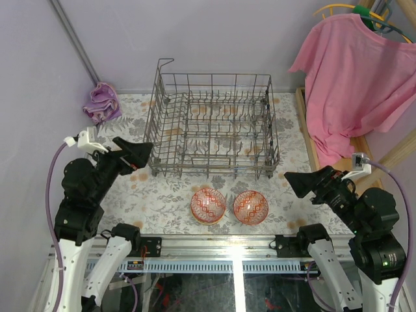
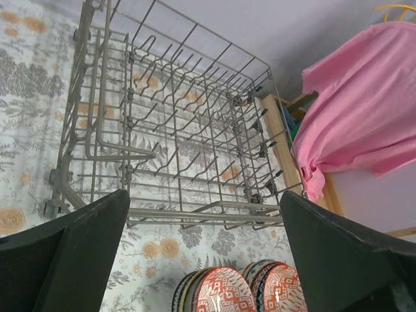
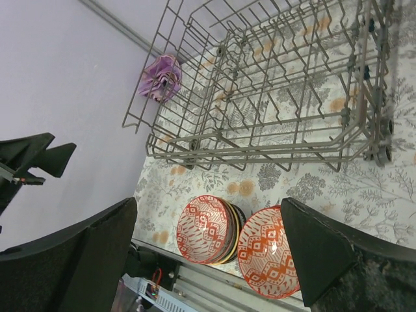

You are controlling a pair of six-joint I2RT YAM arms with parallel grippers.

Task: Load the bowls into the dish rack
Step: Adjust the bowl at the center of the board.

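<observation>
Since both tools hang above the table with nothing in their grasp, no bowl looks to have been picked up yet. The left gripper point(image 1: 135, 155) has its fingers point(image 2: 78, 253) spread wide and empty. The right gripper point(image 1: 300, 182) mirrors it, its fingers point(image 3: 84, 260) as far apart and just as bare.

Below and between the two tips, close in toward the arm bases, sit the bowls in two stacks side by side, rims up and nearly touching. The left stack point(image 1: 208, 205) lies below and inward of the left gripper. The right stack point(image 1: 251, 207) lies the same way from the right gripper, and seems the shorter reach of the two.

Beyond the stacks, straight ahead of both tools, stands the dish rack point(image 1: 211, 156). No bowl shows among its tines, and its long side runs crosswise to the grippers. Each bowl must probably go up and forward over the near wall.
</observation>
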